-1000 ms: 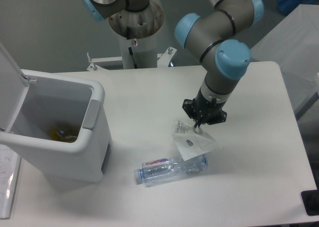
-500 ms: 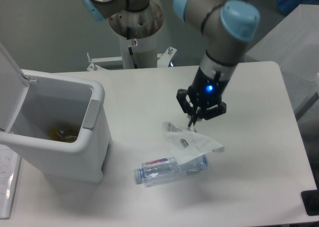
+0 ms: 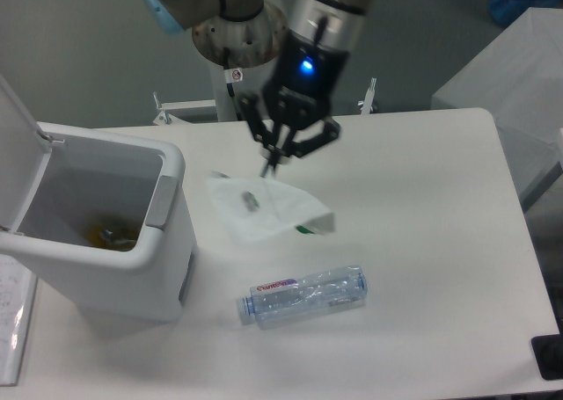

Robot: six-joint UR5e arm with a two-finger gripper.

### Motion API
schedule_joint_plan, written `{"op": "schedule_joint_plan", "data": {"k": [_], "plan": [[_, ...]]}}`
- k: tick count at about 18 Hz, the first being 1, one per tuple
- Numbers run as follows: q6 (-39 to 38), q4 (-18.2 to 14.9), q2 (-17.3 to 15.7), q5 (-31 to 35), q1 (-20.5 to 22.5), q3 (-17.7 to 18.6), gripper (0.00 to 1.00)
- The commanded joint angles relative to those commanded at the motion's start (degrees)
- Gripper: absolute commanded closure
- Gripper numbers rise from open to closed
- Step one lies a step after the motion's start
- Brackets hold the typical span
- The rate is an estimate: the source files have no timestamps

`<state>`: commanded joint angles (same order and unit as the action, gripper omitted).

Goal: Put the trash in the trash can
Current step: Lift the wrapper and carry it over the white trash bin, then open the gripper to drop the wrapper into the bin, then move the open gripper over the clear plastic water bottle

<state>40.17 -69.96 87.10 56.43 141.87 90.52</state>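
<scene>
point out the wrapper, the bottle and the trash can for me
wrapper (image 3: 264,208), fixed camera, middle of the crumpled sheet hanging from the gripper (image 3: 271,167)
bottle (image 3: 303,296), fixed camera, clear body beside the label
trash can (image 3: 132,277), fixed camera, front wall

Wrapper hung from the gripper above the table, bottle lay on its side below.

The gripper (image 3: 274,164) pinched the top of the crumpled white wrapper (image 3: 264,208), which dangled clear of the white table (image 3: 431,242), between the trash can (image 3: 132,268) and the table's middle. A blue light glowed on the arm's wrist (image 3: 306,66). The trash can stood at the left with its lid (image 3: 16,154) swung open; something yellowish lay at its bottom. The clear plastic bottle (image 3: 303,296) rested near the table's front edge, its cap end toward the can.
</scene>
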Motion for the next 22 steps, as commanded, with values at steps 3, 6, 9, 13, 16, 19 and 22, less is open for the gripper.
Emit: {"op": "schedule_joint_plan", "data": {"k": [3,6,9,13,16,19,22], "plan": [[-2.0,0.4,-1.7,0.0,-3.6,1.1,1.0],[-2.3,0.6,-2.0,0.3,-6.9,1.8,0.85],[-2.0,0.7,-2.6,0.3,-8.5,2.6,0.48],[-2.3,2.4,-2.7,0.4,-9.5,2.5,0.0],[-2.2,2.5,-2.6,0.4,-9.5,2.5,0.0],[-2.2,4.3,-1.3,0.6,-9.2,2.4,0.0],[-2.2,7.9,1.2,-0.1,-2.1,3.5,0.0]]}}
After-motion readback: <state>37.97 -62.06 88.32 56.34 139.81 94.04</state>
